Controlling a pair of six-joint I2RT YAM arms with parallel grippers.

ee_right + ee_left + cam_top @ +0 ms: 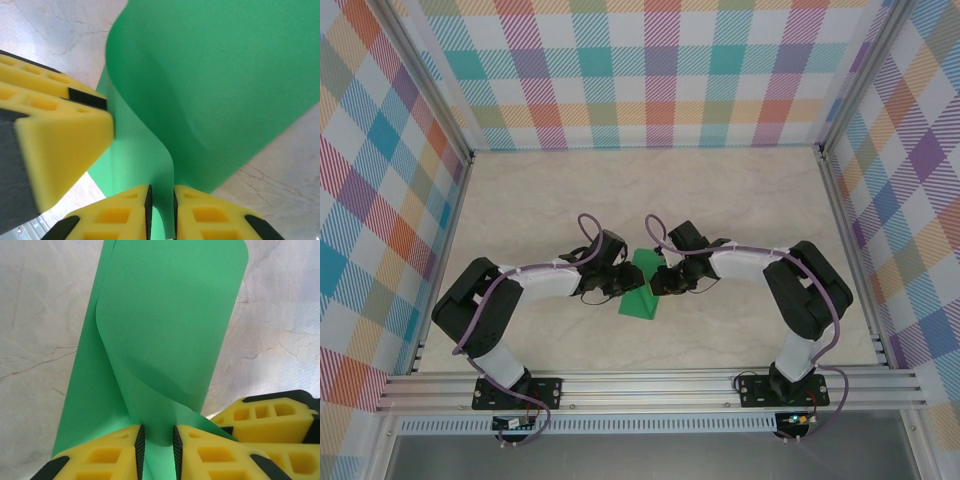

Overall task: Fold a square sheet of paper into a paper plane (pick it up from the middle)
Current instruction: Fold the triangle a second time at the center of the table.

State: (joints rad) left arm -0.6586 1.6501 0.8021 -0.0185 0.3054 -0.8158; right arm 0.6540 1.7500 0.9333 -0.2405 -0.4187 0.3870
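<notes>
On the pale table (620, 190), the left gripper (157, 437) keeps its yellow fingers narrow, straddling the curled lower edge of the square sheet of paper (170, 315). The green sheet sits at the table's centre, bowed over itself, between both arms. The right gripper (161, 197) straddles its fold with a slim gap; whether it grips cannot be told.

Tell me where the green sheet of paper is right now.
In the top view the green sheet of paper sits curled over on the table between the left pincer and the right pincer, which both straddle it.
</notes>
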